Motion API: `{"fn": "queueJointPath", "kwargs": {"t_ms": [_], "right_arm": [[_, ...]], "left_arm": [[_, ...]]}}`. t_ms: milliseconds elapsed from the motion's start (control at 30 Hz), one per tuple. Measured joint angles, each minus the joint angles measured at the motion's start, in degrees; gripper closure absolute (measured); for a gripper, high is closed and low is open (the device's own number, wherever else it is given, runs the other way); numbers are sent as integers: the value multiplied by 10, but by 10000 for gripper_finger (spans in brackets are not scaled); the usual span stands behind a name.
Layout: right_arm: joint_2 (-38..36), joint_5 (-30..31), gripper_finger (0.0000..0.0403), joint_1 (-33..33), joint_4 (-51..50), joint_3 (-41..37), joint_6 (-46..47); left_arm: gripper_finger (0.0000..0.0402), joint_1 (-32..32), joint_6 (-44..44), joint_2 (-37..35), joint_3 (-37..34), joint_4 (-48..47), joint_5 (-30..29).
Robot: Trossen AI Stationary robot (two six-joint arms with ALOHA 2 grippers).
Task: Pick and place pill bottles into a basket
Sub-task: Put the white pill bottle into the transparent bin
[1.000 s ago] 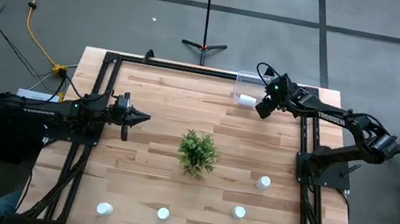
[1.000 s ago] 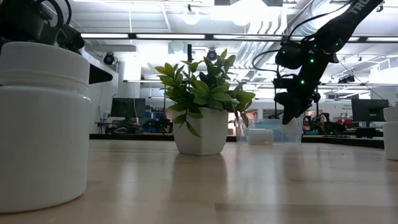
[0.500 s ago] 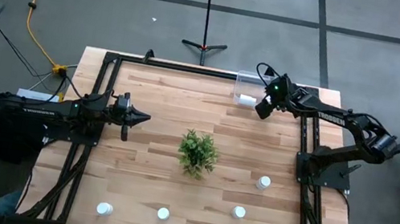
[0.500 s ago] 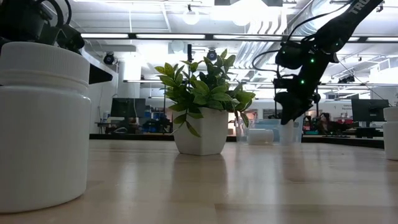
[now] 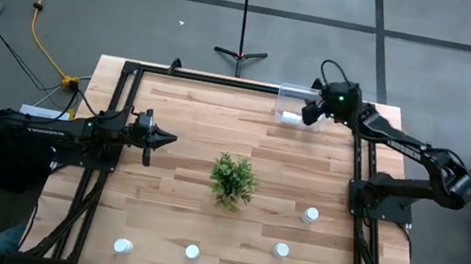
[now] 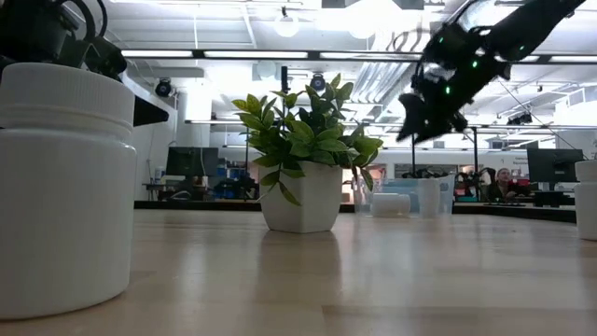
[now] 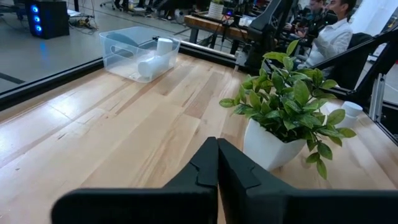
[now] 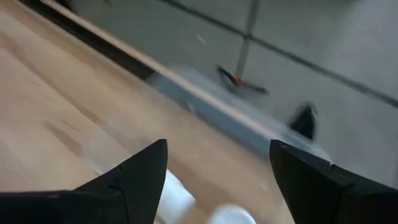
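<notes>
The clear basket [image 5: 292,94] stands at the table's far edge, right of the middle. It holds one pill bottle lying on its side [image 5: 291,117] and one standing upright [image 6: 429,197]; both show in the left wrist view [image 7: 147,64] [image 7: 164,45]. My right gripper [image 5: 309,113] hangs open and empty above the basket [image 8: 219,146], tipped in the low view [image 6: 424,126]. My left gripper [image 5: 167,139] is shut and empty at the table's left [image 7: 216,143]. Several more bottles stand on the table: [image 5: 311,216], [image 5: 281,250], [image 5: 192,251], [image 5: 122,246].
A green potted plant [image 5: 233,179] stands in the table's middle, between both arms and the near bottles. In the low view one bottle [image 6: 65,187] stands close at the left and another [image 6: 588,196] at the right edge. Black frame rails run along the table's sides.
My right gripper has risen out of the basket and tipped, drawing back a little toward the table's far edge. The upright bottle it stood over stays standing in the basket.
</notes>
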Motion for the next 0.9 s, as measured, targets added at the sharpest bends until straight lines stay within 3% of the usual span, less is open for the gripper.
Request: {"fn": "queueJointPath", "kwargs": {"t_ms": [100,233,467,733,900], "right_arm": [[-30,-56,130,0,19,0,-2],[-65,-136,132,0,29,0,-3],[-99,-290,131,10,41,0,-3],[-110,-360,134,76,37,0,4],[-110,-367,135,136,10,0,15]], "left_arm": [[348,0,0,0,0,0,0],[382,0,3,0,0,-2,0],[355,0,5,0,0,-4,-3],[381,0,5,0,0,-19,-1],[353,0,0,0,0,-26,-1]]}}
